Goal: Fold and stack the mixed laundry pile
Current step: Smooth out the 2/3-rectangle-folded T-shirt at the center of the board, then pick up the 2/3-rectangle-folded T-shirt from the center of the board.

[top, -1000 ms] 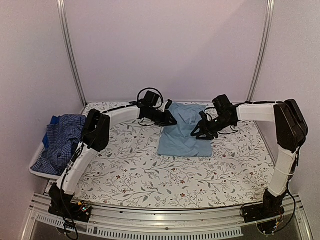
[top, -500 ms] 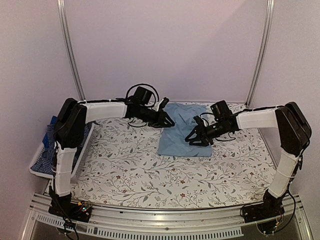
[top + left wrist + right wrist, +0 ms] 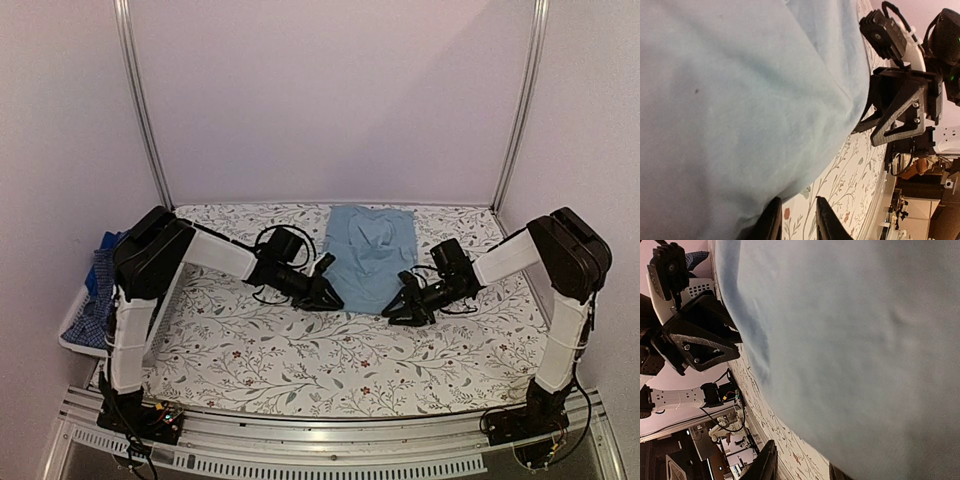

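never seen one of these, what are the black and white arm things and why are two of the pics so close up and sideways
Those are two robot arms, bolted at the near edge of a table with a flowered cover. The wide picture comes from a fixed camera above and behind them. The two close, tilted pictures come from small cameras on the wrists, so each looks past its own fingers. A light-blue shirt lies flat at the far middle of the table. The left gripper and the right gripper sit low at its near corners, jaws a little apart, and neither clearly grips the cloth yet. At the left edge a white basket holds a blue checked garment.
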Controlling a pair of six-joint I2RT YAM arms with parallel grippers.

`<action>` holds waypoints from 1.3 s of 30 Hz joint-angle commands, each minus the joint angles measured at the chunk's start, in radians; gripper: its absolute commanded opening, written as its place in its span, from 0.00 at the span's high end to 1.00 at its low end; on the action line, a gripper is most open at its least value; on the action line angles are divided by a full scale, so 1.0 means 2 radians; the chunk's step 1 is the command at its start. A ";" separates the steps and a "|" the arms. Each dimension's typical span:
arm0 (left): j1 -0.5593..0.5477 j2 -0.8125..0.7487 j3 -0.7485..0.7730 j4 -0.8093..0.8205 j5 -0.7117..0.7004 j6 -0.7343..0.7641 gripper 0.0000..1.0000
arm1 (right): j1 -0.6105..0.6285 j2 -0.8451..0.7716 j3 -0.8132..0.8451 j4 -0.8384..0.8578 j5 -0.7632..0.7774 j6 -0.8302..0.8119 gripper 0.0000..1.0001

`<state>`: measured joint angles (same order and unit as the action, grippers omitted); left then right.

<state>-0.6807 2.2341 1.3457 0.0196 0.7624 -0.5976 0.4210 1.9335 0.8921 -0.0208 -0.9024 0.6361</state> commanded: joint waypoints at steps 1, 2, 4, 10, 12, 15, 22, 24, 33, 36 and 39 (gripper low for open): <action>0.023 -0.050 -0.047 0.020 -0.011 -0.002 0.76 | -0.005 -0.034 -0.017 -0.023 0.012 -0.006 0.65; 0.027 -0.065 -0.060 0.020 -0.011 0.000 0.76 | -0.005 -0.053 -0.019 -0.036 0.014 -0.011 0.65; 0.034 -0.093 -0.091 0.033 -0.010 -0.004 0.76 | -0.007 -0.083 -0.024 -0.054 0.020 -0.017 0.65; 0.057 -0.154 -0.130 -0.006 -0.058 0.006 0.75 | -0.029 -0.160 -0.031 -0.106 0.076 -0.020 0.64; 0.070 -0.150 -0.124 -0.044 -0.078 0.012 0.75 | -0.030 -0.153 -0.021 -0.140 0.116 -0.028 0.62; 0.077 -0.129 -0.097 -0.090 -0.114 0.037 0.75 | -0.030 -0.135 -0.011 -0.157 0.145 -0.030 0.60; 0.071 -0.076 -0.053 -0.122 -0.103 0.065 0.73 | -0.029 -0.092 0.007 -0.166 0.164 -0.030 0.58; 0.067 -0.067 -0.049 -0.123 -0.096 0.068 0.72 | -0.029 -0.080 0.013 -0.166 0.172 -0.032 0.58; 0.046 -0.047 -0.042 -0.112 -0.084 0.066 0.75 | -0.029 -0.037 0.024 -0.148 0.176 -0.037 0.64; 0.047 -0.050 -0.044 -0.111 -0.085 0.064 0.81 | -0.029 -0.037 0.023 -0.146 0.174 -0.037 0.75; 0.046 -0.059 -0.051 -0.108 -0.079 0.067 0.96 | -0.029 -0.041 0.022 -0.144 0.171 -0.037 0.98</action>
<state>-0.5789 2.1063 1.2598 -0.1768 0.5999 -0.4763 0.3607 1.8278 0.9409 -0.3027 -0.5934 0.5739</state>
